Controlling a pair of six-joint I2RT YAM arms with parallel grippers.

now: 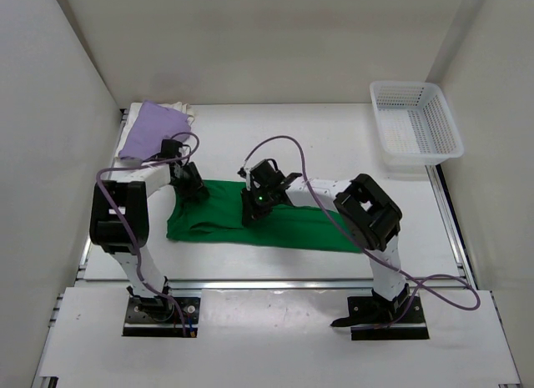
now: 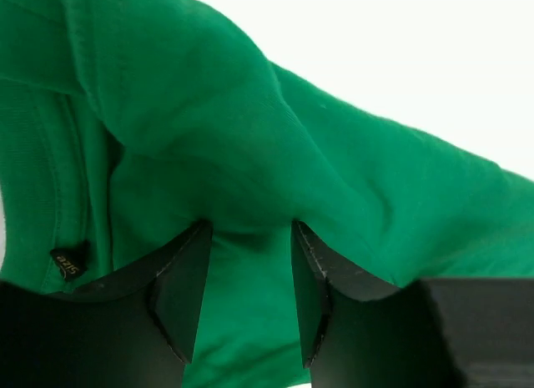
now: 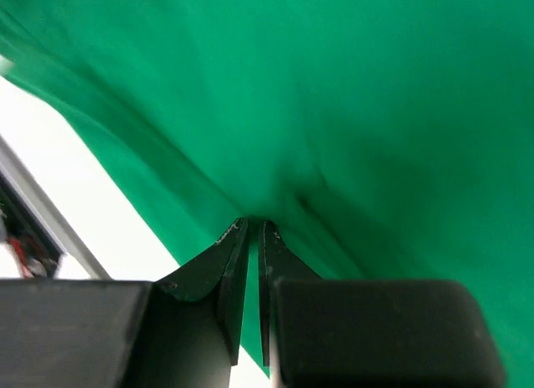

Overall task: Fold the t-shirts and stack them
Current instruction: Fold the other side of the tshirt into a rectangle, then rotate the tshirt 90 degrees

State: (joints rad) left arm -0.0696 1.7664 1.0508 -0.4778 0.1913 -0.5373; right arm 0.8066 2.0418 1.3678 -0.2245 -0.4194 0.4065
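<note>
The green t-shirt [image 1: 217, 223] lies spread across the middle of the table, long side left to right. My left gripper [image 1: 193, 188] is down on its left end, near the collar. In the left wrist view that gripper [image 2: 250, 229] is open, green cloth [image 2: 250, 113] showing between the jaws and a fold bulging past the tips. My right gripper [image 1: 253, 211] sits on the shirt's middle. In the right wrist view it [image 3: 253, 224] is shut on a puckered pinch of the green cloth [image 3: 350, 96]. A folded purple t-shirt [image 1: 154, 129] rests at the back left, with a white t-shirt [image 1: 185, 111] peeking from behind it.
A white plastic lattice basket [image 1: 415, 121] stands at the back right corner of the table [image 1: 317, 138]. White walls close in the left, back and right sides. A black size label [image 2: 69, 261] shows inside the green shirt's collar.
</note>
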